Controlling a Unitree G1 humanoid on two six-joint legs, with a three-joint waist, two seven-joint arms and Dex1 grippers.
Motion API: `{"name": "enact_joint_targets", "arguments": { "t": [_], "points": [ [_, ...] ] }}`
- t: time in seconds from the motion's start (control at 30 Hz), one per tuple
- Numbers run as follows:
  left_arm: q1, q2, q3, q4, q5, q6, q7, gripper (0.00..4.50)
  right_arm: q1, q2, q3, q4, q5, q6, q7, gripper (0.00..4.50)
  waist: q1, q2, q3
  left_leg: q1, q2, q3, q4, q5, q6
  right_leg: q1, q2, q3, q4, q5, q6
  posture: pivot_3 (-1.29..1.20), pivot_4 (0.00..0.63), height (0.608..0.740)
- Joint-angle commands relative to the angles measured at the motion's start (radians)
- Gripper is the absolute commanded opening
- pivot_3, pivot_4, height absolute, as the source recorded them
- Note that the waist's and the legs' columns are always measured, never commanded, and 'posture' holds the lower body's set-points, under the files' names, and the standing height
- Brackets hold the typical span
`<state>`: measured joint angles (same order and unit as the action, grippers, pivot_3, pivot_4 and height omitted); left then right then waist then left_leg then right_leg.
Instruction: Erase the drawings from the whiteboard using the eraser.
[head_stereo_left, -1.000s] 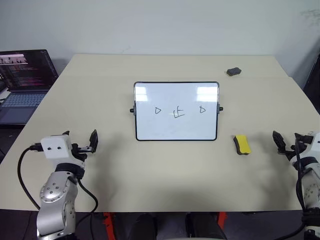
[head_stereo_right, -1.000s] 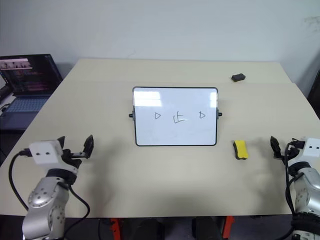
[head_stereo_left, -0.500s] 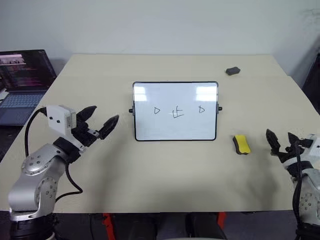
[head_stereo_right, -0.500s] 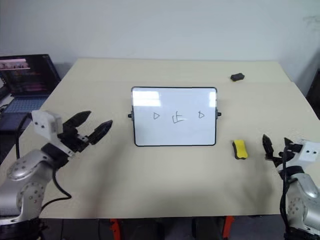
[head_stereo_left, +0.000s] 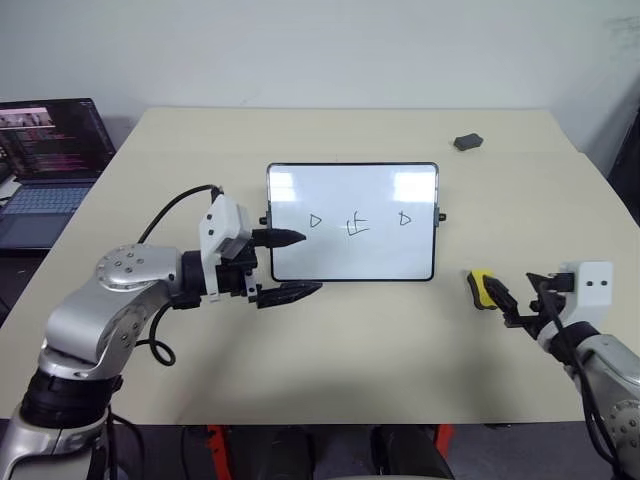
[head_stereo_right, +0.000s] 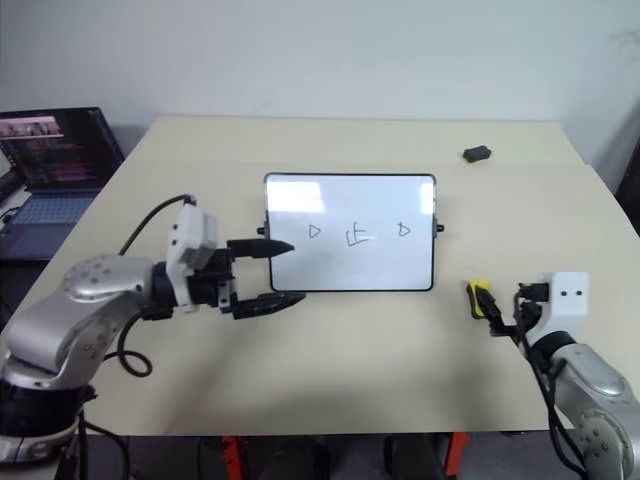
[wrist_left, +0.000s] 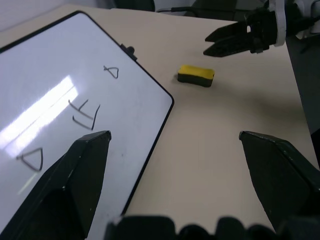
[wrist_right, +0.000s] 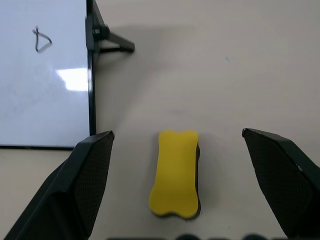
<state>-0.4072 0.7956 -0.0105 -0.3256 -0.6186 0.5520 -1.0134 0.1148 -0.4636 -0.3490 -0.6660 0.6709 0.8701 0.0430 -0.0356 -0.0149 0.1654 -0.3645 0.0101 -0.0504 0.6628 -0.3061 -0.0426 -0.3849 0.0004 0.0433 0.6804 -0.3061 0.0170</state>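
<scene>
Right wrist view: right gripper, jaws spread, frames the yellow-topped oblong eraser on the beige desk; eye views: left gripper jaws gape beside the black-framed glossy whiteboard.

Whiteboard bears a handwritten Chinese character between two drawings, laptop screen lines illegible

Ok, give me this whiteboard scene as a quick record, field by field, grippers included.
whiteboard: propped upright mid-table
drawings and writing: all three marks unerased
eraser: flat on the table, beside the board's right end, untouched
right gripper: open, fingers either side of the eraser
left gripper: open, at the board's left edge
dark lump: far right of the table
laptop: far left
</scene>
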Motion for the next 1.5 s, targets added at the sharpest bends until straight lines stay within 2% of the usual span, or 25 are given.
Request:
{"name": "enact_joint_targets", "arguments": {
  "t": [0.03, 0.2, 0.33, 1.3, 1.4, 1.5],
  "points": [
    [-0.026, -0.014, -0.032, 0.022, 0.04, -0.052, -0.043, 4.5, -0.059, 0.022, 0.066, -0.029, -0.081, 0.034, -0.093, 4.48, -0.002, 0.0, 0.0, 0.0, 0.0, 0.001, 0.0, 0.0, 0.0, -0.001, 0.0, 0.001, 0.0, 0.0, 0.0, 0.0, 0.15, 0.74],
    [-0.015, -0.034, -0.067, 0.026, 0.076, -0.087, -0.071, 4.5, -0.131, 0.054, 0.147, 0.03, -0.185, 0.027, -0.13, 4.48, 0.004, 0.0, 0.0, -0.002, 0.0, 0.0, 0.0, 0.0, 0.0, -0.003, 0.0, 0.0, 0.0, 0.0, 0.0, 0.0, 0.15, 0.74],
    [-0.008, -0.044, -0.069, 0.015, 0.08, -0.084, -0.079, 4.5, -0.145, 0.071, 0.162, 0.067, -0.215, 0.02, -0.111, 4.48, 0.006, 0.0, 0.0, -0.003, 0.0, 0.0, 0.0, 0.0, 0.0, -0.003, 0.0, 0.0, -0.001, 0.0, 0.0, 0.0, 0.15, 0.74],
    [-0.024, -0.056, -0.096, -0.035, 0.079, -0.05, -0.113, 4.5, -0.18, 0.128, 0.104, 0.228, -0.299, -0.041, -0.014, 4.48, 0.005, 0.0, 0.0, -0.003, 0.0, 0.0, 0.0, 0.0, 0.0, -0.003, 0.0, 0.0, 0.0, 0.0, 0.0, 0.0, 0.15, 0.74],
    [-0.021, -0.056, -0.096, -0.035, 0.081, -0.051, -0.115, 4.5, -0.184, 0.129, 0.109, 0.235, -0.307, -0.044, -0.01, 3.92, 0.005, 0.0, 0.0, -0.003, 0.0, 0.0, 0.0, 0.0, 0.0, -0.003, 0.0, 0.0, 0.0, 0.0, 0.0, 0.0, 0.15, 0.74],
    [-0.018, -0.056, -0.097, -0.036, 0.082, -0.052, -0.114, 4.5, -0.19, 0.131, 0.114, 0.245, -0.314, -0.047, -0.012, 2.86, 0.005, 0.0, 0.0, -0.003, 0.0, 0.0, 0.0, 0.0, 0.0, -0.003, 0.0, 0.0, 0.0, 0.0, 0.0, 0.0, 0.15, 0.74]
  ]
}}
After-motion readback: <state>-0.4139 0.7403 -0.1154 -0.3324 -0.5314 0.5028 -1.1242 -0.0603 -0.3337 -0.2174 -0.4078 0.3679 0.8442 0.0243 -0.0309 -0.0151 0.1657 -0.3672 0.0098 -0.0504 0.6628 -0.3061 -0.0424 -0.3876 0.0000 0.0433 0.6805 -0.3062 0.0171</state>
